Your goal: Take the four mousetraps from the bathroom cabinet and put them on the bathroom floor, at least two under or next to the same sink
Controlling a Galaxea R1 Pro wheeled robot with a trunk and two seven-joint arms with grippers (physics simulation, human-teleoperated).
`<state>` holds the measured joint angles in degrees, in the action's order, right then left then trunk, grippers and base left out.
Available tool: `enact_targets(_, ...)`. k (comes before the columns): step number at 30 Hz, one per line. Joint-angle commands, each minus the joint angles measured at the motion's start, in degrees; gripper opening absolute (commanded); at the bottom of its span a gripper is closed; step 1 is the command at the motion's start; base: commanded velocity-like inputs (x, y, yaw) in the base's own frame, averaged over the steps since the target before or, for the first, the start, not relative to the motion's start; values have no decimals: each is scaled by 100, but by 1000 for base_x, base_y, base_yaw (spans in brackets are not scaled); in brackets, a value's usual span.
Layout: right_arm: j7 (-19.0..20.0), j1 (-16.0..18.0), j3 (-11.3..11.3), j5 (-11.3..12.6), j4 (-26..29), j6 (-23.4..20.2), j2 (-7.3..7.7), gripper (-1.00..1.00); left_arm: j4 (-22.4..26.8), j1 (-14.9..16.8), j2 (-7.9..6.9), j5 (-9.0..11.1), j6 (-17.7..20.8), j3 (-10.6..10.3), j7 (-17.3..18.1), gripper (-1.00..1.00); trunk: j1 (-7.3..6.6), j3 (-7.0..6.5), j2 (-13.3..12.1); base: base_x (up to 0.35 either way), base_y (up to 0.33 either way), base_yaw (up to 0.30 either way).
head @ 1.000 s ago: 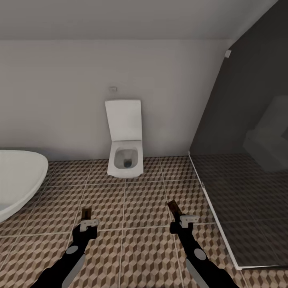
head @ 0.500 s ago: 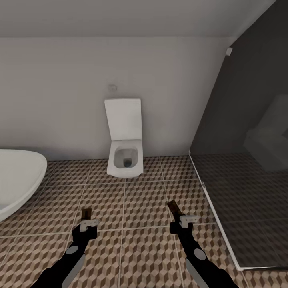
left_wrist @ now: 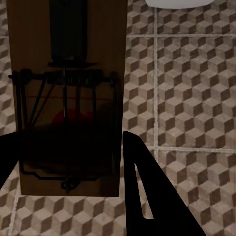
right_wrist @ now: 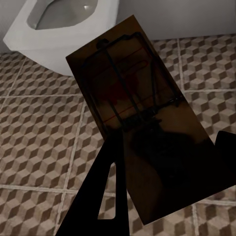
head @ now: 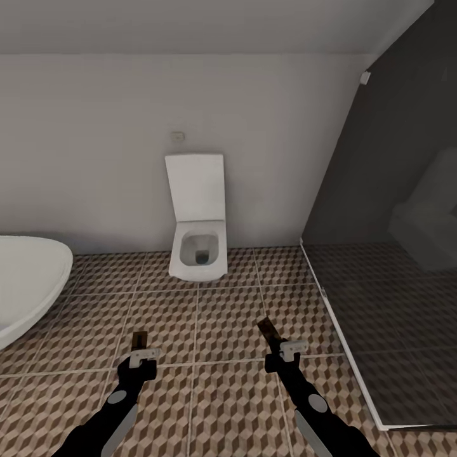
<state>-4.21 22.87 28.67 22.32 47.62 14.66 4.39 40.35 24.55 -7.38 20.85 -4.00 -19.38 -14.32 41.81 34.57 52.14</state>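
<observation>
Head view: the robot faces a white wall with a wall-hung toilet (head: 198, 244) at 12 o'clock, the rim of a white bathtub (head: 28, 285) at 9 o'clock and a dark glass shower screen (head: 393, 266) at 3 o'clock. The bathroom floor (head: 228, 317) of cube-pattern tiles fills the lower half. The left gripper (head: 138, 351) sits at 7 o'clock and the right gripper (head: 279, 346) at 5 o'clock, each carrying one mousetrap, the left mousetrap (head: 136, 340) pointing toward 12 o'clock and the right mousetrap (head: 268, 331) angled toward 11 o'clock. Both are held above the tiles, not resting on them. Left wrist view: the left mousetrap (left_wrist: 69, 98) is a tan board with a dark wire spring and a red spot; the dark fingers (left_wrist: 142, 196) sit closed against its near end, so the grip is judged firm. Right wrist view: the right mousetrap (right_wrist: 132, 113) is tilted, with the toilet bowl (right_wrist: 64, 24) beyond it; the fingers (right_wrist: 105, 191) flank and clamp the board's near end. Task status, as a judgement: two traps are in hand and in transit; none lies on the floor in these views. Cabinet and sink are out of frame, so the state of the other two traps cannot be told. Remaining: reach the sink, set both traps down beside or under it, then account for the other two.
</observation>
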Motion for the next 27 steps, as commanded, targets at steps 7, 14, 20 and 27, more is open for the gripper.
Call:
enact_targets(7,-37,7,42,53,2,28,9,-100,-1,5,0,39,-22,-48,-62,-100,155,131,286,0,0,0)
enact_targets(14,-36,7,42,49,2,28,9,-100,-1,5,0,39,-22,-48,-62,-100,309,257,567,0,0,0)
enact_targets(20,-58,7,42,38,-3,28,5,-100,-1,5,0,38,-22,-48,-62,-100,440,364,808,0,0,0)
enact_targets(27,-71,7,42,27,-7,28,4,-100,-9,5,37,39,-22,-48,-57,-100,594,490,1088,0,0,0)
